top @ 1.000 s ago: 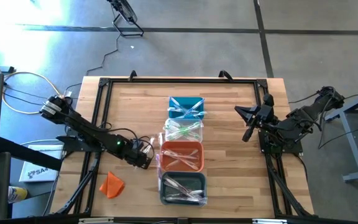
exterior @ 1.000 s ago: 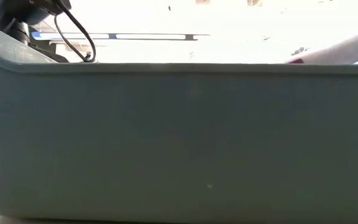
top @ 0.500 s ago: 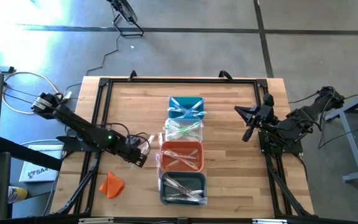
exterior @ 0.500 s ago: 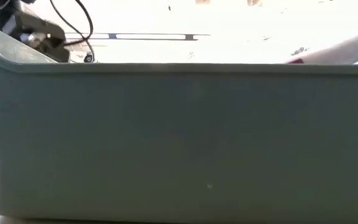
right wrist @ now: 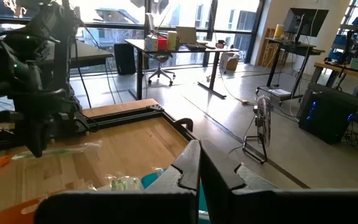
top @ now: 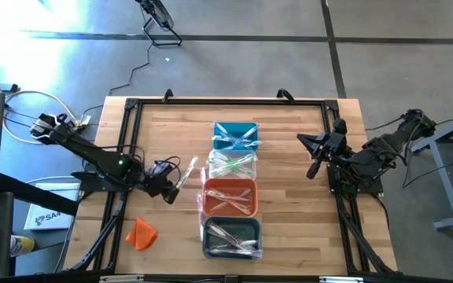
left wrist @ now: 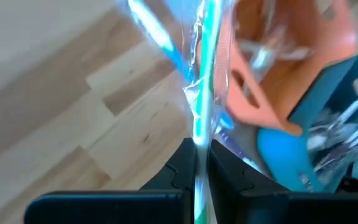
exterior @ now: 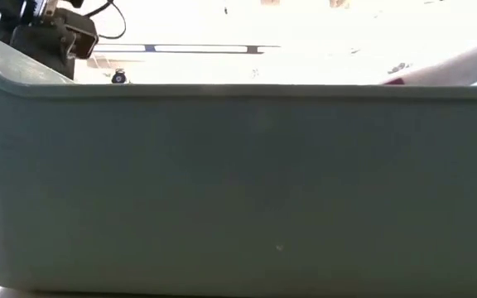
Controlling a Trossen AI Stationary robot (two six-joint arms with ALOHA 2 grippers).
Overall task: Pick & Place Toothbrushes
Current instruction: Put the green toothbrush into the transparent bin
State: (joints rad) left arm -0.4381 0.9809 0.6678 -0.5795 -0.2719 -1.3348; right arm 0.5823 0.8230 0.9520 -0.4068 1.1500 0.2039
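Observation:
Four bins stand in a row down the table's middle: teal [top: 234,135], clear [top: 230,165], orange [top: 229,196] and grey [top: 230,236], each with wrapped toothbrushes lying inside. My left gripper [top: 173,187] hovers left of the orange bin, shut on a green toothbrush [top: 185,170] in a clear wrapper. My right gripper [top: 313,157] waits raised at the table's right side, shut on nothing. In the low view the grey bin's wall [exterior: 238,182] fills the picture, with only my left arm [exterior: 48,37] above it. My left gripper pinches the green toothbrush's stem [left wrist: 199,138] between its two fingers [left wrist: 178,167], through the clear wrapper. The fingers slant down from the table's left side and lie along the brush. Beyond the fingertips the brush [left wrist: 206,68] sticks out toward the bins, clear of the table.
An orange cloth-like lump [top: 141,233] lies near the front left corner. A black frame [top: 124,126] runs around the wooden tabletop. Bare wood lies on either side of the bin row.
My left gripper has risen and drawn back toward the table's left edge, away from the orange bin, rolling and tipping less steeply. The wrapped toothbrush has come up with it, lifted clear and now pointing toward the clear bin.

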